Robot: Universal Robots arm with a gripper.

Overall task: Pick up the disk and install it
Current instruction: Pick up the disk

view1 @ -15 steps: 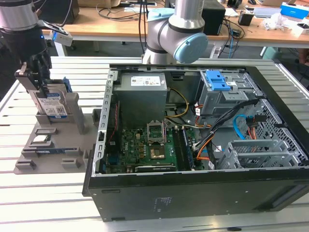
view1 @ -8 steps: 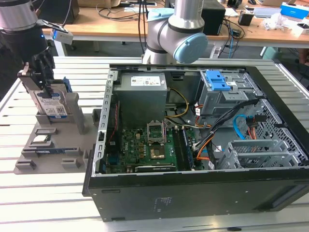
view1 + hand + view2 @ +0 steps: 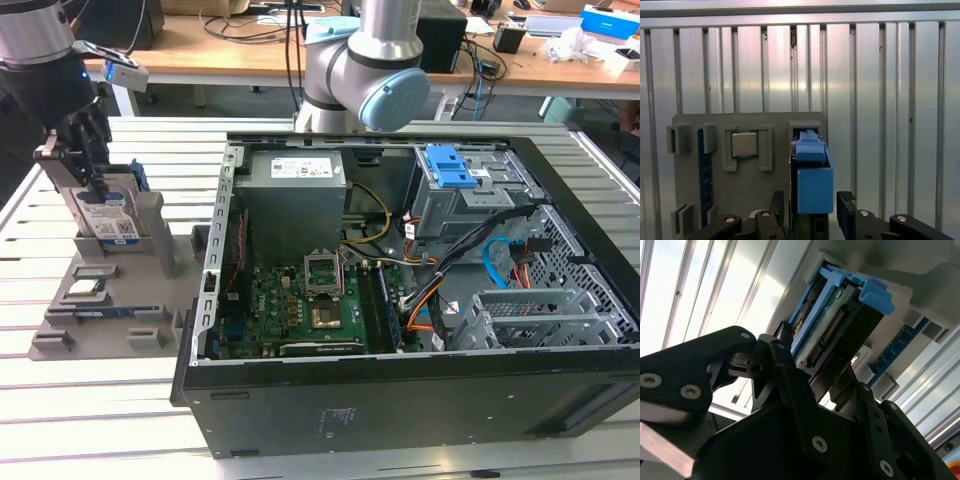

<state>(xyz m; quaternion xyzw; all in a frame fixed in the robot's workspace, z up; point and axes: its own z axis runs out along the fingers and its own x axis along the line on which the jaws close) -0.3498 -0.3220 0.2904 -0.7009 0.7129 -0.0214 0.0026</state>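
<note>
The disk (image 3: 108,222) stands on edge in a slot of the grey parts holder (image 3: 110,330) at the exterior view's left, its blue-and-white label facing outward. My gripper (image 3: 93,178) comes down on it from above. In the first wrist view the disk's blue carrier frame (image 3: 812,185) sits between the two black fingers (image 3: 845,207), which stand open on either side. The second wrist view shows the disk's connector edge (image 3: 835,320) between the same fingers (image 3: 782,352). The disk still rests in its slot.
An open computer case (image 3: 400,400) lies at the exterior view's right, with a grey drive cage and blue latch (image 3: 448,168) inside it. The holder also carries a square processor chip (image 3: 745,144) and a blue memory stick (image 3: 705,170). A ribbed metal table (image 3: 880,100) lies underneath.
</note>
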